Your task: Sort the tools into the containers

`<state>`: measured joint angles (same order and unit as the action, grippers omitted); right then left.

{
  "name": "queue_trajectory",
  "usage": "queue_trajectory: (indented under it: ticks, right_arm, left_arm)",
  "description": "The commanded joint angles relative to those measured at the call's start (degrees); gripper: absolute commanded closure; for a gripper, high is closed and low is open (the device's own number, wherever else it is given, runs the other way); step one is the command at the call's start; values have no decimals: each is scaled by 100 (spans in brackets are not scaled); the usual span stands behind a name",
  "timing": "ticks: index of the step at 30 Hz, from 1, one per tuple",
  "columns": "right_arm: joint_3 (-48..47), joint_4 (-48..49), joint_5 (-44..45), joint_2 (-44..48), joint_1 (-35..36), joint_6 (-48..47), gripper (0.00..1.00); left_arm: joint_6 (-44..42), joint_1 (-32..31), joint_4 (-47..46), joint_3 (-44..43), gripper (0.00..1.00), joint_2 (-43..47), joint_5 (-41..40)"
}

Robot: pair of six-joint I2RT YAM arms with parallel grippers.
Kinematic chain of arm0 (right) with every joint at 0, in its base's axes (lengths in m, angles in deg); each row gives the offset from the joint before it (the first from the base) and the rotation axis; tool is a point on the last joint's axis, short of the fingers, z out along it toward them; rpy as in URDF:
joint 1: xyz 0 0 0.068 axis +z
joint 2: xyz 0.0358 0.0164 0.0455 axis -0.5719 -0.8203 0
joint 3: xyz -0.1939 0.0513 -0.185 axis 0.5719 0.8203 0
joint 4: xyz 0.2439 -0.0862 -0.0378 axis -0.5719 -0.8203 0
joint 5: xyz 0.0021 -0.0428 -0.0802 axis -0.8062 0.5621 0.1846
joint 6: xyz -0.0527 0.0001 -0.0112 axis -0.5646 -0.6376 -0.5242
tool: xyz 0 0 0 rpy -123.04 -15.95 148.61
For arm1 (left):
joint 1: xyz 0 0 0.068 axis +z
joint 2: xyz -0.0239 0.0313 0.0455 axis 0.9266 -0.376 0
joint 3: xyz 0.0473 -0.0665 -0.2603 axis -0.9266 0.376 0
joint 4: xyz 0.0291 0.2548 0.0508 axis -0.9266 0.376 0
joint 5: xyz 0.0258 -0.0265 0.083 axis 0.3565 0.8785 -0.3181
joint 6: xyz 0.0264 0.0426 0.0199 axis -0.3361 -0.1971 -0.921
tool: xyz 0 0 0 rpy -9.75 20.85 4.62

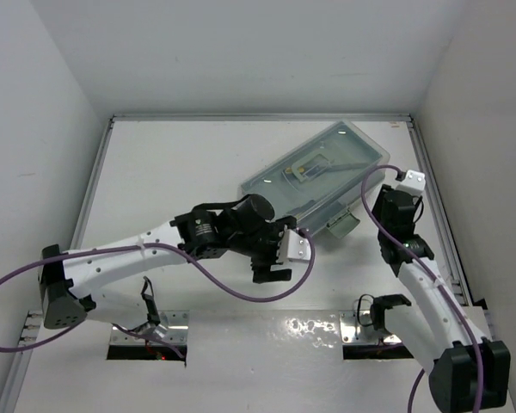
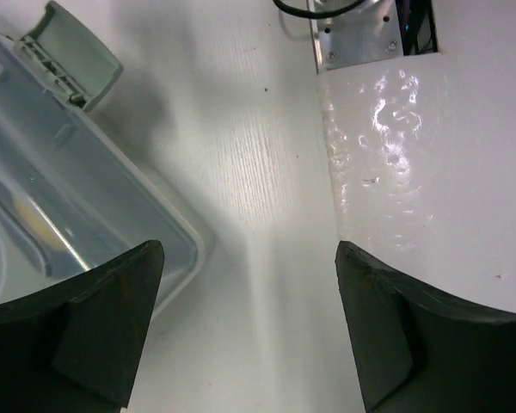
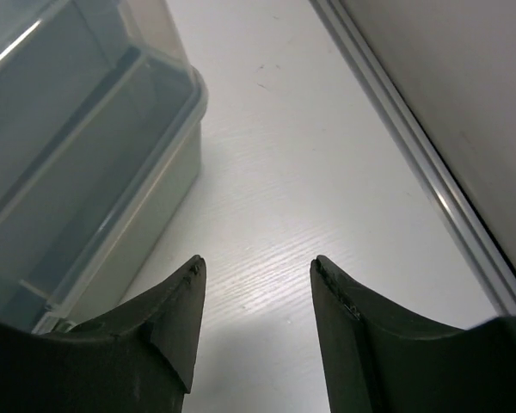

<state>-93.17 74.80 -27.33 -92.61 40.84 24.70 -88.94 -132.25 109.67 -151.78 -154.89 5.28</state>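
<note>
The toolbox (image 1: 320,169), the containers' sage-green box, lies slanted at the back right with its translucent lid down. Through the lid I make out tools (image 1: 312,170), dark and yellowish, on a tray. My left gripper (image 1: 273,275) hangs open over bare table just off the box's near corner, with nothing between its fingers. In the left wrist view the gripper (image 2: 249,258) has the toolbox (image 2: 60,198) to its left, and a yellow shape (image 2: 34,219) shows under the lid. My right gripper (image 1: 385,200) stands open and empty beside the box's right end. Its own view shows the gripper (image 3: 257,262) and the toolbox (image 3: 77,129).
A green latch flap (image 1: 342,225) sticks out from the box's near side; the left wrist view shows the latch (image 2: 73,56) too. A metal rail (image 3: 413,146) and white walls bound the table. Shiny mounting plates (image 1: 370,327) and cables sit at the near edge.
</note>
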Motion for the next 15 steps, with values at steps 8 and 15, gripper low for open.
queue_trajectory:
  ticks: [8,15]
  right_arm:
    - [14,144,-424,-388,-147,-292,51]
    - [-224,583,-986,-1267,-507,-275,68]
  left_arm:
    - [1000,403,-399,-1594,17,-16,-1328]
    - [1897,3092,-487,-2738,19,-1166,-389]
